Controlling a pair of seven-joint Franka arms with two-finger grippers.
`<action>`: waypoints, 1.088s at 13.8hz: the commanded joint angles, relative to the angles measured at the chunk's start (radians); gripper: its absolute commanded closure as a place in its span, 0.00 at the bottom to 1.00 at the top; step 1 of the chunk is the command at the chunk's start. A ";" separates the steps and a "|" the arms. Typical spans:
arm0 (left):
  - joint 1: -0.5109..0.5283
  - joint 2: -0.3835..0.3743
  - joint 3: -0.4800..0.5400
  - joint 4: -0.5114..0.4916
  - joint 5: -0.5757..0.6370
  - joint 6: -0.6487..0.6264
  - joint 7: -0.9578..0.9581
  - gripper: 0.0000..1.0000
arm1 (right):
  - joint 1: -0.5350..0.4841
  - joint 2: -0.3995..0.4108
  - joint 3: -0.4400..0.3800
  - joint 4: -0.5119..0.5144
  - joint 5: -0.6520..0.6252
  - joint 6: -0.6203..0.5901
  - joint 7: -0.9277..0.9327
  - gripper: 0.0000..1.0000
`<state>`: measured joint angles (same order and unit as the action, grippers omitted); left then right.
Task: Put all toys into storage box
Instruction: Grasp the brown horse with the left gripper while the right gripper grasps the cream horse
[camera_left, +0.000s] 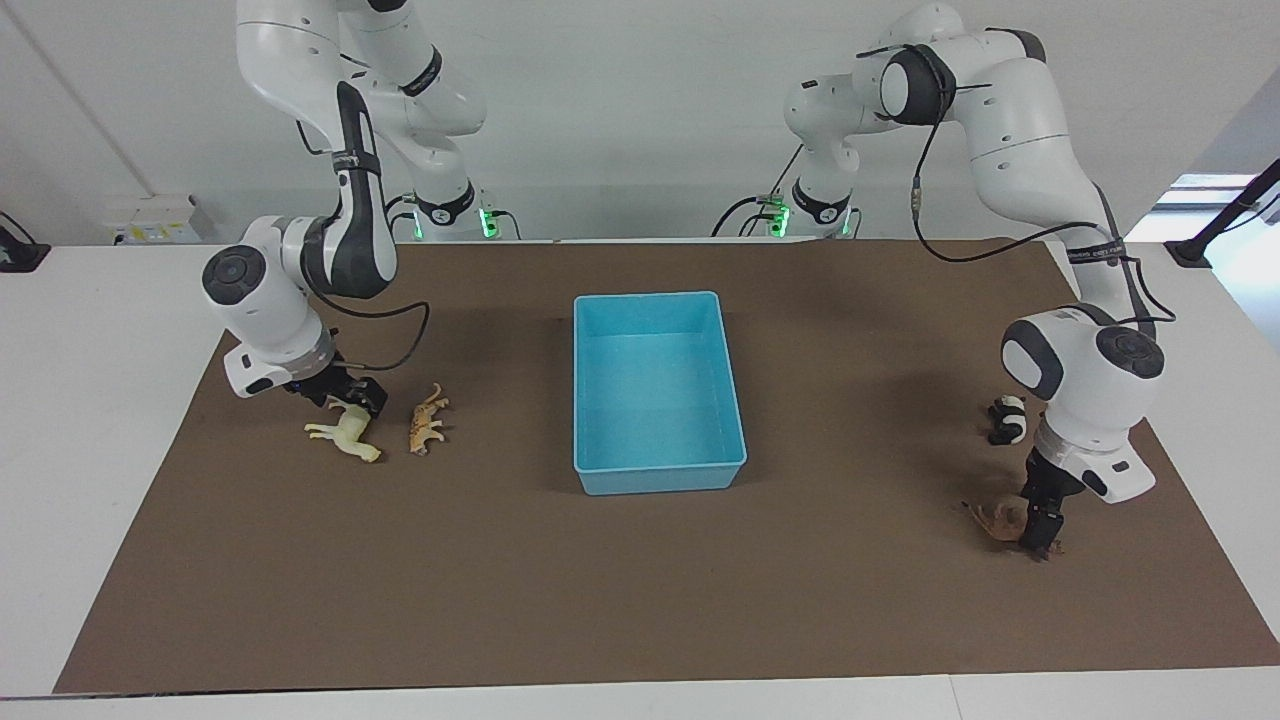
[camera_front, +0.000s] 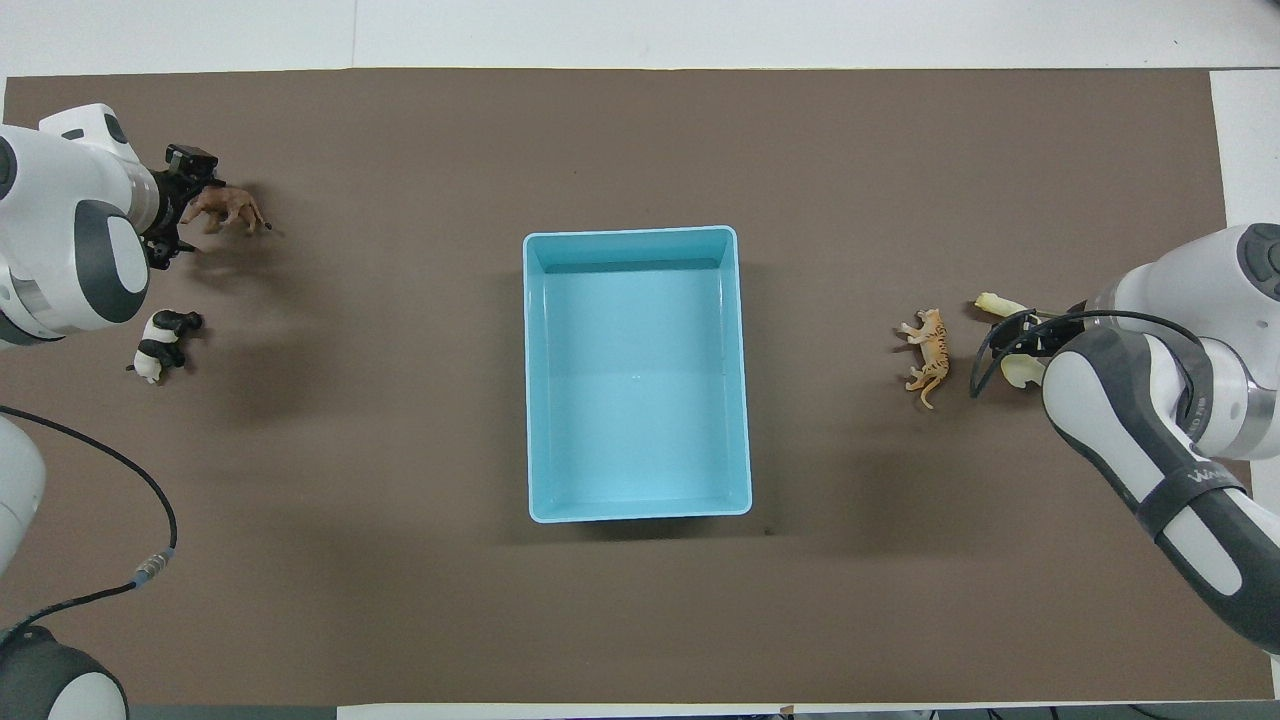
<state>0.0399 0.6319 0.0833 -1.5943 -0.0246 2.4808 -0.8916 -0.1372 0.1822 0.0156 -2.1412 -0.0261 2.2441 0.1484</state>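
Storage box (camera_left: 660, 470): empty. Left gripper (camera_left: 1040, 528): spread, apparently straddling the brown animal (camera_left: 1000, 519). Right gripper (camera_left: 352, 398): spread over the cream horse (camera_left: 345, 437). Cat (camera_left: 427, 420), panda (camera_left: 1006, 419): on the mat (camera_left: 600, 600).

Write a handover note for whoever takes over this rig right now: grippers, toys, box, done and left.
Left gripper: open, down at the brown animal, nothing lifted.
Right gripper: open, down at the cream horse, nothing lifted.
Spotted cat lies beside the horse; panda sits nearer the robots than the brown animal.
Storage box is mid-table with no toys inside.
Done: none stored. Left: all four toys.
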 joint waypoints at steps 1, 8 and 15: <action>-0.012 -0.035 0.007 -0.053 -0.005 0.038 -0.012 0.00 | -0.019 -0.035 0.012 -0.049 -0.011 0.044 0.006 0.00; -0.028 -0.021 0.007 0.008 -0.012 -0.021 -0.013 0.99 | -0.032 0.000 0.012 -0.068 -0.011 0.138 -0.009 0.15; -0.162 -0.066 0.000 0.173 -0.011 -0.352 -0.105 1.00 | -0.033 -0.015 0.015 0.022 -0.005 -0.017 -0.075 1.00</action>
<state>-0.0438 0.6065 0.0725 -1.4988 -0.0268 2.2820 -0.9335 -0.1677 0.1860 0.0168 -2.1863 -0.0270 2.3370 0.0852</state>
